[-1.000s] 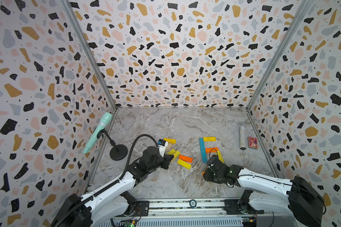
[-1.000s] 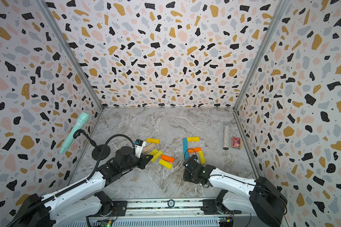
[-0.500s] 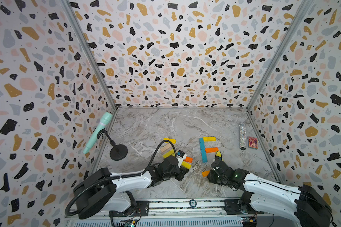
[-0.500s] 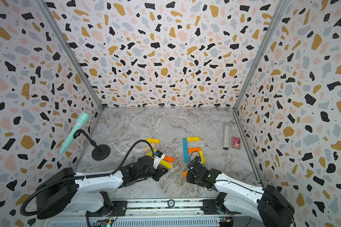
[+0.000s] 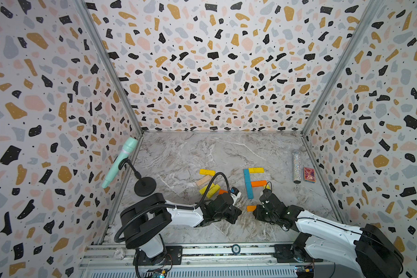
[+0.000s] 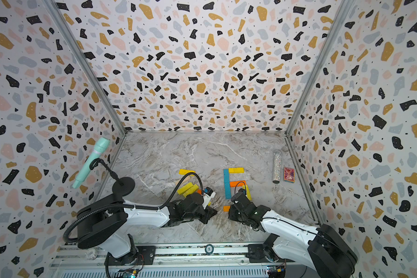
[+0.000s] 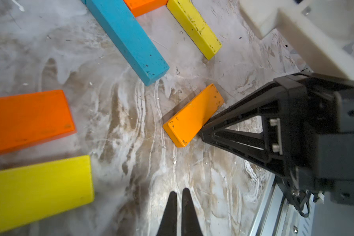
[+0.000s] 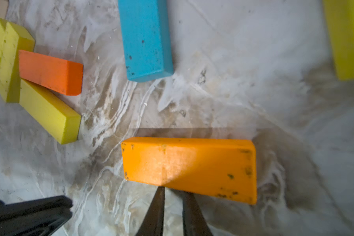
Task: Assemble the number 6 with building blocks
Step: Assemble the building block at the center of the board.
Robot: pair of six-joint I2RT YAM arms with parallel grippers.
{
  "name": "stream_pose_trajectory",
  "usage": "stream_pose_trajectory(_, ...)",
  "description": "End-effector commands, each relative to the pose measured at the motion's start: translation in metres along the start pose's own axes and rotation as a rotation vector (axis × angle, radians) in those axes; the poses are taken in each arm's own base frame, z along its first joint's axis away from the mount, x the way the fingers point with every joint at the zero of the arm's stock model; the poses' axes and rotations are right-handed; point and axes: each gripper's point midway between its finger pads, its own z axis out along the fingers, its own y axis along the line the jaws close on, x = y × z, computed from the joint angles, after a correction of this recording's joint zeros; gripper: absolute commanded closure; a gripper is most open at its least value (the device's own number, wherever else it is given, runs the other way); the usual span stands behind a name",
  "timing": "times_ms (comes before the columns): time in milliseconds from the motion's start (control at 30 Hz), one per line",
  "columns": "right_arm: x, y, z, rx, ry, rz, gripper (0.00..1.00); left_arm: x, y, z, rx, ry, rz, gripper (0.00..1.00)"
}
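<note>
The building blocks lie in two groups. A teal plank (image 5: 248, 184), a yellow one (image 5: 256, 170), an orange one (image 5: 258, 183) and a further yellow one (image 6: 248, 191) form a partial figure. To the left lies a loose pile of yellow (image 5: 210, 190), beige (image 5: 203, 180) and orange (image 5: 223, 191) planks. My right gripper (image 8: 174, 192) is shut on the long edge of an amber-orange block (image 8: 189, 168), held just off the floor below the teal plank's near end (image 7: 192, 116). My left gripper (image 7: 179, 193) is shut and empty, close to that block's left.
A mint microphone (image 5: 119, 163) on a black round-based stand (image 5: 145, 186) stands by the left wall. A glittery tube (image 5: 297, 166) and a red card box (image 5: 309, 174) lie by the right wall. Speckled walls close in three sides; a metal rail (image 5: 202, 251) runs along the front.
My right gripper has narrowed onto the amber-orange block. My left arm has swung from the loose pile rightward and toward the front, staying shut.
</note>
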Motion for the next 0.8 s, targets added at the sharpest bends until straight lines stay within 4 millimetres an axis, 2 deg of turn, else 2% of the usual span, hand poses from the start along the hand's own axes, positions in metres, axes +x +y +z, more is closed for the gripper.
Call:
stream_pose_trajectory(0,0.007,-0.015,0.000,0.043,0.024,-0.021,0.80,-0.018,-0.009,0.008,0.015,-0.046,0.010,1.00)
stream_pose_trajectory(267,0.006,-0.024,0.000,0.058,0.025,-0.021,0.80,-0.013,0.000,0.031,-0.021,-0.003,0.006,1.00)
stream_pose_trajectory(767,0.001,-0.028,0.000,0.039,0.009,-0.014,0.80,-0.019,0.001,0.050,-0.033,0.003,0.009,1.00)
